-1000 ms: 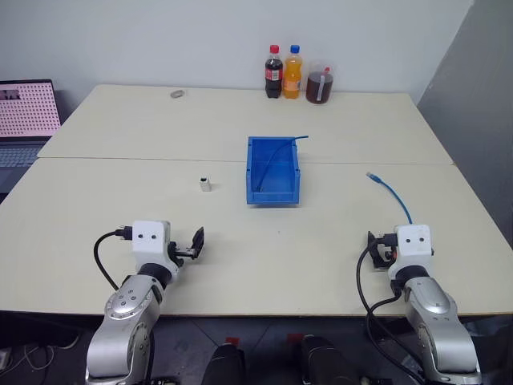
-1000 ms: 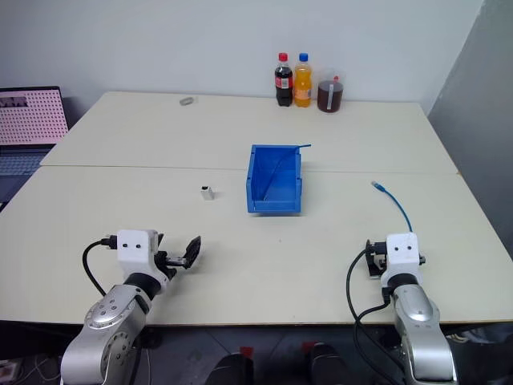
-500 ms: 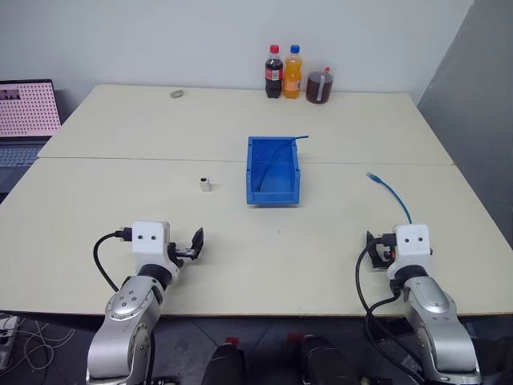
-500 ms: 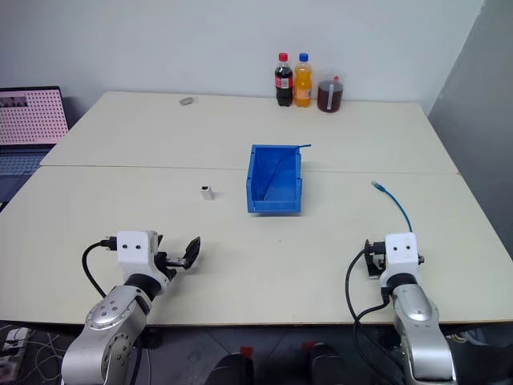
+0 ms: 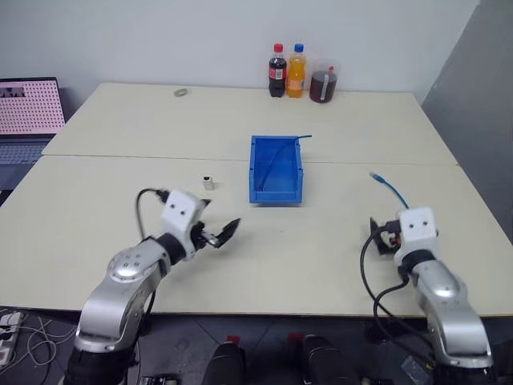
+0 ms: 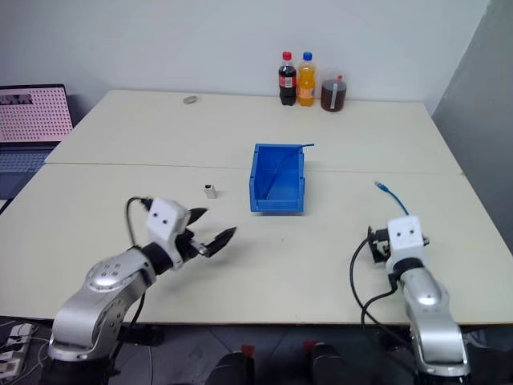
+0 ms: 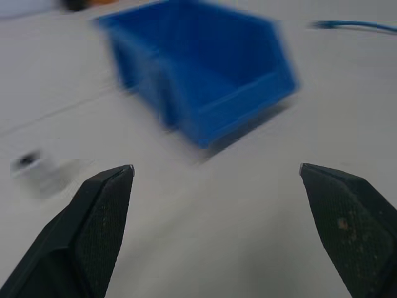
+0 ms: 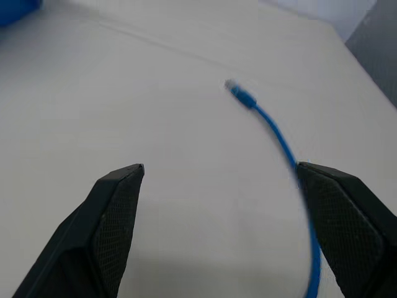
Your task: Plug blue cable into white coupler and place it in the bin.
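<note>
Left gripper (image 5: 222, 235) swung inward | jaws wide, empty | white coupler (image 5: 208, 183) beyond, apart

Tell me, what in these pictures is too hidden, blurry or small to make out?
- Thin light-blue network cable: its near end is hidden behind the right gripper in the head views.
- Tiny white plastic coupler: too small in the head views, blurred in the left wrist view.
- Small grey object at the table's far side: too small to identify.

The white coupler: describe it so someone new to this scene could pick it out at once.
Start at the bin, mid-table. On the bare tabletop to its left, well apart from it, stands the white coupler. It is a tiny white block with a dark opening on top, far smaller than anything near it.
</note>
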`<state>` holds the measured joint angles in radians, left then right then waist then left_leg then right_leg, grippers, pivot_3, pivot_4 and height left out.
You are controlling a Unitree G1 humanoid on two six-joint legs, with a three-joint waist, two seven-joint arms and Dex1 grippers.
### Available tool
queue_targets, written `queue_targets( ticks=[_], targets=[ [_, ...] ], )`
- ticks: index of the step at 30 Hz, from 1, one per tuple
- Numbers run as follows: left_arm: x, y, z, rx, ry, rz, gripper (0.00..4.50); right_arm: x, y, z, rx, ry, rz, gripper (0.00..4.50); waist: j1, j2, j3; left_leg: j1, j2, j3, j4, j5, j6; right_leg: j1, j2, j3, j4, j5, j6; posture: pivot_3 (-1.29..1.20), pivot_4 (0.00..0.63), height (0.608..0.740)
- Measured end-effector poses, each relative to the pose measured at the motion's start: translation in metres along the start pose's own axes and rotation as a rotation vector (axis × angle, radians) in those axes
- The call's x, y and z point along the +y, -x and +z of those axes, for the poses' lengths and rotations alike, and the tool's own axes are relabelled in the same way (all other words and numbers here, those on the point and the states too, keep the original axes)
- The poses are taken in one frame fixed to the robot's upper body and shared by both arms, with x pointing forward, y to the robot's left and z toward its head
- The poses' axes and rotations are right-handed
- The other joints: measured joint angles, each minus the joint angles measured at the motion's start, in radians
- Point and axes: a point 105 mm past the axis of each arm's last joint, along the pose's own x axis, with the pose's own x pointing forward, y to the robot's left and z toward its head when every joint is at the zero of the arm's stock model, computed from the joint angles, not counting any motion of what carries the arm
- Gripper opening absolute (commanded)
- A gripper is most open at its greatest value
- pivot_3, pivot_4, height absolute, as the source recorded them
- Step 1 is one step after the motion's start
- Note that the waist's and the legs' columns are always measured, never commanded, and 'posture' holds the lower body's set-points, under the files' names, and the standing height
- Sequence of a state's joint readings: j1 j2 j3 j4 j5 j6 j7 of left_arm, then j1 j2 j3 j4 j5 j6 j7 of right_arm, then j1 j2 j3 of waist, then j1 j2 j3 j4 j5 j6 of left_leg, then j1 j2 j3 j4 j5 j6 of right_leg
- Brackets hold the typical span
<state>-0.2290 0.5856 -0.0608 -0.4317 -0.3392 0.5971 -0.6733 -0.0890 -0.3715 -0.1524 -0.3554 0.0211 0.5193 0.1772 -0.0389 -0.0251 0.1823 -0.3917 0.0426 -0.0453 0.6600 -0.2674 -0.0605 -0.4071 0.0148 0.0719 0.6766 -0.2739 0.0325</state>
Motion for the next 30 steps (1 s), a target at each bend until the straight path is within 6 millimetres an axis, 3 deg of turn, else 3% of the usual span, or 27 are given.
queue_targets(
  ticks=[2,5,10,18,19,21,26,30],
  targets=[
    [-0.021,-0.021,0.012,-0.033,-0.038,-0.188,4.5,-0.015,-0.014,0.0,0.014,0.031,0.023,4.14,0.002,0.0,0.001,-0.001,0.0,0.0,0.0,0.0,0.0,0.0,0.0,0.0,-0.001,0.003,0.005,0.0,0.15,0.74],
    [-0.037,-0.049,0.032,-0.114,-0.082,-0.319,4.5,-0.031,-0.035,-0.001,0.036,0.059,0.078,4.14,0.004,0.001,0.001,-0.002,0.0,0.001,0.0,0.0,0.0,-0.001,0.0,0.0,-0.003,0.003,0.005,0.0,0.15,0.74],
    [-0.042,-0.077,0.044,-0.162,-0.126,-0.385,4.5,-0.048,-0.063,-0.011,0.108,0.059,0.194,4.14,-0.004,0.002,0.002,-0.002,0.0,0.001,-0.001,0.0,0.001,-0.001,0.001,0.001,-0.003,0.005,-0.001,0.0,0.15,0.74],
    [-0.04,-0.085,0.041,-0.164,-0.11,-0.383,4.5,-0.052,-0.085,-0.033,0.228,-0.013,0.305,4.14,-0.014,0.003,0.003,-0.002,0.0,0.001,-0.001,0.0,0.001,-0.001,0.0,0.001,-0.002,0.006,-0.001,0.0,0.15,0.74],
    [-0.04,-0.084,0.04,-0.162,-0.108,-0.382,4.5,-0.053,-0.087,-0.034,0.236,-0.029,0.311,3.77,-0.014,0.003,0.003,-0.002,0.0,0.001,0.0,0.0,0.001,0.0,0.0,0.001,-0.002,0.006,0.0,0.0,0.15,0.74],
    [-0.041,-0.083,0.037,-0.157,-0.101,-0.38,4.5,-0.052,-0.089,-0.036,0.256,-0.066,0.327,3.53,-0.015,0.003,0.003,-0.001,0.0,0.001,0.001,0.0,0.001,0.001,0.0,0.001,-0.002,0.006,0.0,0.0,0.15,0.74],
    [-0.039,-0.08,0.032,-0.144,-0.093,-0.368,4.5,-0.053,-0.091,-0.038,0.278,-0.113,0.343,2.3,-0.016,0.003,0.002,0.0,-0.001,0.001,0.001,0.0,0.001,0.002,0.0,0.001,-0.001,0.007,0.001,0.0,0.15,0.74],
    [-0.039,-0.078,0.034,-0.15,-0.105,-0.368,4.5,-0.054,-0.092,-0.039,0.283,-0.127,0.339,1.65,-0.012,0.003,0.002,0.0,-0.001,0.001,0.002,0.0,0.001,0.002,0.0,0.001,-0.001,0.007,0.002,0.0,0.15,0.74]
  ],
)
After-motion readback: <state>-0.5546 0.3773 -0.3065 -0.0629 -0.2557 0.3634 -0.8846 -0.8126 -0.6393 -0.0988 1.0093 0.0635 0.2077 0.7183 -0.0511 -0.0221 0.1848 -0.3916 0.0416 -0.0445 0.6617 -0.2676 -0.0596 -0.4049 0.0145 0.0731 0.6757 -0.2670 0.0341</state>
